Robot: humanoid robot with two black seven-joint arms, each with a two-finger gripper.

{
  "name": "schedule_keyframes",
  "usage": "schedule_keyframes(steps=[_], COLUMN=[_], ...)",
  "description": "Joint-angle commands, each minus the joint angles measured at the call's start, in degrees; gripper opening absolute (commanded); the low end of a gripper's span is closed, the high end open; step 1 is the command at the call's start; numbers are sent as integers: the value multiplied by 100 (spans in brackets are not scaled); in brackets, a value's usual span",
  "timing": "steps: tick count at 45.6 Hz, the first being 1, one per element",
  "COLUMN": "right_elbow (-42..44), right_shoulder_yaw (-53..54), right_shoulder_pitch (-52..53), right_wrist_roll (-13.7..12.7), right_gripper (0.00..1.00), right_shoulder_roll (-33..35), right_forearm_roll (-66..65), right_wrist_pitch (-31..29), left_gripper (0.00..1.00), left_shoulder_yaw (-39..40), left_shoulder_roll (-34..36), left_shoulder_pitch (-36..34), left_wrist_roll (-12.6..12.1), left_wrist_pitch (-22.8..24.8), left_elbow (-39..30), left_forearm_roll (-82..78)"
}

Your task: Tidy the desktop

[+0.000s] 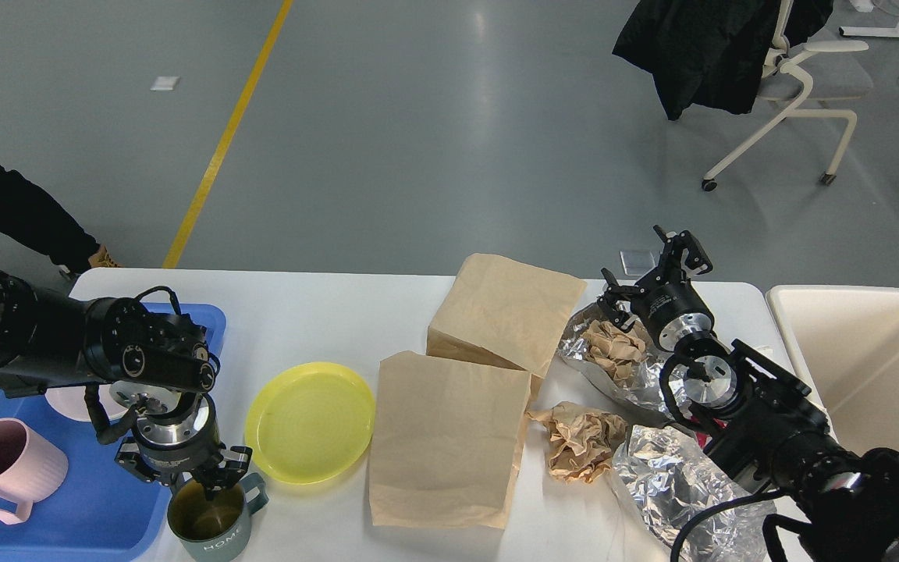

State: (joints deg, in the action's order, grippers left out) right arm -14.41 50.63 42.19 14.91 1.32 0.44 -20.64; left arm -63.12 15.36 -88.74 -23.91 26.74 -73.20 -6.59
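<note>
While your left jaws pinch the mug's rim, the step in hand looks like moving that mug to the tray.

Left gripper (207,478): its jaws are closed over the far rim of the grey-green mug (211,521), one finger seemingly inside the cup and one outside.

Mug: directly under the left jaws, at the near-left edge of the bench (317,320), just right of the blue tray (83,507); whether it is touching the bench or lifted clear, you cannot tell.

Tray: to the left of the jaws, already carrying a pink cup (1,468).

Right gripper (652,273): its jaws are spread and hold nothing, hanging above the far edge of the open foil (613,367) with crumpled paper in it.

Other litter: the yellow plate (309,421) lies just right of the left jaws; two paper bags (449,437) lie between the two arms.

Next move, as a judgement: lift the mug level, carry it left over the tray's lip, and set it down beside the pink cup before releasing.
</note>
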Motion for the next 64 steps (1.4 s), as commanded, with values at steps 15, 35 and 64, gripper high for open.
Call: schedule_keyframes(steps=[15,35,64], right_elbow=[0,0,0], right_shoulder_yaw=[0,0,0], right_shoulder_pitch=[-9,0,0], right_wrist_roll=[3,-6,3], right_gripper=[100,100,100], right_shoulder_roll=[0,0,0], right_forearm_roll=[0,0,0], right_wrist_pitch=[-1,-1,-1], left_gripper=[0,0,0], left_shoulder_yaw=[19,124,115], left_shoulder_roll=[239,265,863], left_shoulder_pitch=[-196,-266,-996], left_wrist_roll=[9,0,0], left_wrist_pitch=[86,130,1448], left_elbow=[-1,-1,-19], left_forearm_roll=[-9,-9,-9])
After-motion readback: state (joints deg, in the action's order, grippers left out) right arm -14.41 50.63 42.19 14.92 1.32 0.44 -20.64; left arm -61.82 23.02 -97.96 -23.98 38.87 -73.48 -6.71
